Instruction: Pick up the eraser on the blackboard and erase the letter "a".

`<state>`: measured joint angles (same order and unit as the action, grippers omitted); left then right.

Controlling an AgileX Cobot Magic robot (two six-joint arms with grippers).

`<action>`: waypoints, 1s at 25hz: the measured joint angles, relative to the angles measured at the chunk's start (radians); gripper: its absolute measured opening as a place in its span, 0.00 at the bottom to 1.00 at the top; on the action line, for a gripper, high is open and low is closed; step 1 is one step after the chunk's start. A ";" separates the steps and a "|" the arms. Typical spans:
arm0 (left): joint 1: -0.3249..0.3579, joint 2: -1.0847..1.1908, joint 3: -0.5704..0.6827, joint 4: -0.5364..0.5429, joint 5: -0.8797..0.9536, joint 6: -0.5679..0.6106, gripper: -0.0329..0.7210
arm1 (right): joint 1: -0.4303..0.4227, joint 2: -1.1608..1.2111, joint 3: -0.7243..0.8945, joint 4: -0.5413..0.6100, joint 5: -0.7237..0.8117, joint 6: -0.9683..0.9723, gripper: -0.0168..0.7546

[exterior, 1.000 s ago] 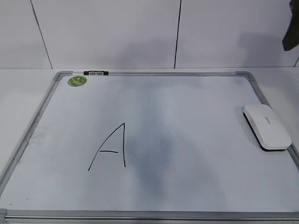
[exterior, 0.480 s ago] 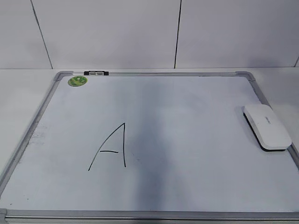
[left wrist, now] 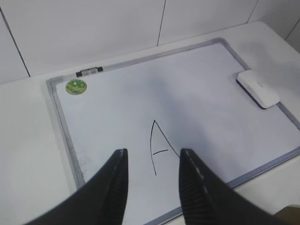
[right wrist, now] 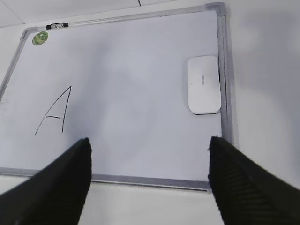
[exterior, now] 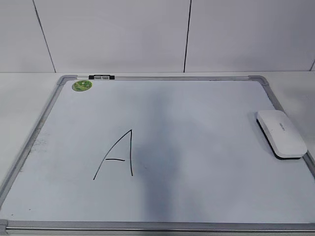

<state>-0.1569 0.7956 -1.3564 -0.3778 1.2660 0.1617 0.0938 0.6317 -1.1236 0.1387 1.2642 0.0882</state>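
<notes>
The board [exterior: 206, 147] is a white dry-erase board with a grey frame, lying flat on the table. The eraser [exterior: 281, 133], a white block with a dark underside, rests on the board by its right edge. The only handwriting is a tall, angular capital "A" [exterior: 118, 157] at the lower left; no lowercase letter "a" shows. My left gripper [left wrist: 153, 152] is open and empty, high above the board's near-left part. My right gripper [right wrist: 150, 140] is wide open and empty, high above the board's near edge, with the eraser [right wrist: 204, 84] ahead to the right. Neither gripper shows in the exterior view.
A small round green magnet [exterior: 81, 85] sits at the board's far left corner. A small black-and-white clip [exterior: 101, 76] lies on the far frame beside it. A white tiled wall stands behind the board. A soft grey shadow falls across the board's middle.
A dark part of the right arm at the exterior view's upper right corner has left the view. The shadow on the board has shifted. The eraser has not moved.
</notes>
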 joint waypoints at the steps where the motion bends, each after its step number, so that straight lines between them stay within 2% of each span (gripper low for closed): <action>1: 0.000 -0.031 0.000 0.000 0.003 0.000 0.41 | 0.005 -0.028 0.032 0.002 0.000 0.000 0.78; 7: -0.011 -0.162 0.087 0.000 0.008 0.000 0.41 | 0.028 -0.190 0.220 0.006 0.003 0.000 0.78; 13: -0.059 -0.292 0.271 0.007 0.010 0.000 0.38 | 0.063 -0.342 0.362 0.008 0.006 -0.001 0.78; 18: -0.068 -0.407 0.439 0.043 0.010 0.000 0.37 | 0.065 -0.445 0.433 -0.003 0.007 -0.031 0.78; 25: -0.069 -0.561 0.642 0.096 -0.030 0.000 0.37 | 0.065 -0.554 0.501 -0.077 0.008 -0.051 0.78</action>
<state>-0.2263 0.2350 -0.7140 -0.2821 1.2356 0.1617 0.1593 0.0779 -0.6223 0.0612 1.2724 0.0372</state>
